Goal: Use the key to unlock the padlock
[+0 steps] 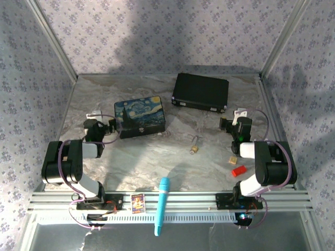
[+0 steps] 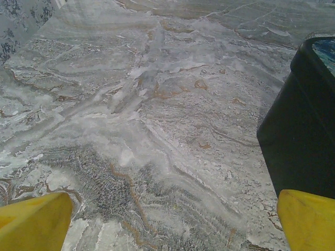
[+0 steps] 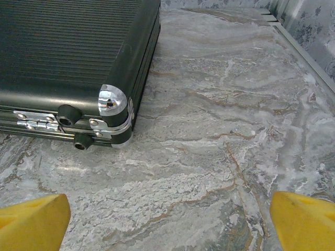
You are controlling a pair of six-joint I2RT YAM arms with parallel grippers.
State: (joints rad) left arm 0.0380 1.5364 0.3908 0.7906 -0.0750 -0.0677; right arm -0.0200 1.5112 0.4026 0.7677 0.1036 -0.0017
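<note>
Padlock (image 1: pixel 194 148): on marble table (image 1: pixel 152 162), centre-front; long axis roughly near-far; lies inward of and slightly behind right gripper (image 1: pixel 225 124), the nearer arm; left gripper (image 1: pixel 111 124) well apart; both jaws spread, empty.

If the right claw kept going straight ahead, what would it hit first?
Likely the bare table: the open right gripper tilts down at it, with the black case off to its left. Depth is uncertain.

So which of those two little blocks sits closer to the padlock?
The tan block. The red block lies on its far side, further from the padlock.
</note>
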